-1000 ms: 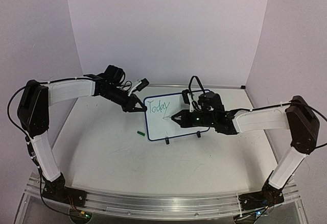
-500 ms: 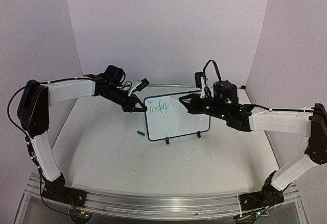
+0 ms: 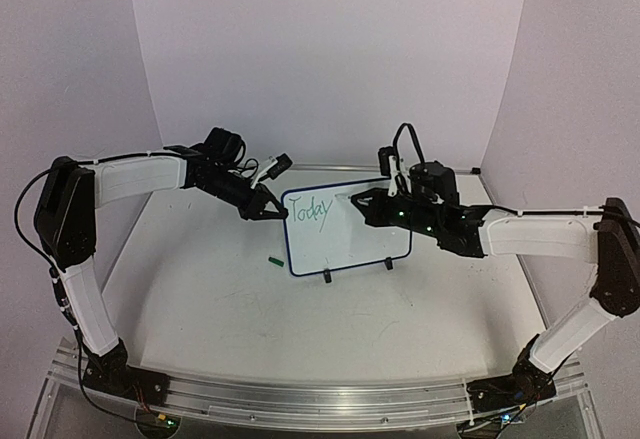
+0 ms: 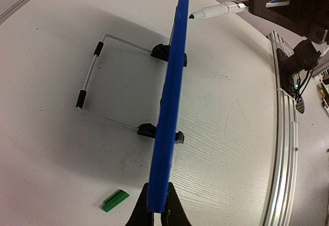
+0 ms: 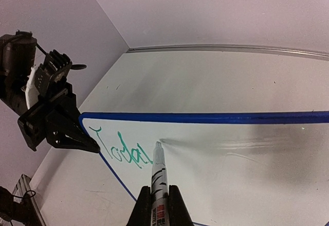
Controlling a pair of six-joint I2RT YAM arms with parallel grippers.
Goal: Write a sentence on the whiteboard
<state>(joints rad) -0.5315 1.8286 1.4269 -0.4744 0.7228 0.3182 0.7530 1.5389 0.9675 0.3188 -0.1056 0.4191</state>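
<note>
The whiteboard (image 3: 350,229) stands on black wire feet mid-table, blue-bordered, with green writing "Today" (image 3: 309,212) at its upper left. In the right wrist view the writing (image 5: 121,153) reads "Today". My left gripper (image 3: 275,213) is shut on the whiteboard's left edge (image 4: 165,133). My right gripper (image 3: 362,202) is shut on a marker (image 5: 157,177). The marker tip (image 5: 158,144) is at the board surface just right of the word. The marker also shows in the left wrist view (image 4: 216,11), its tip close to the board's face.
A green marker cap (image 3: 273,259) lies on the table left of the board's foot; it also shows in the left wrist view (image 4: 115,200). The wire stand (image 4: 97,76) extends behind the board. Purple walls enclose the table.
My right gripper lifted the marker from below the word to the upper right of it, then came down slightly toward the board. The left gripper and board have not moved.
</note>
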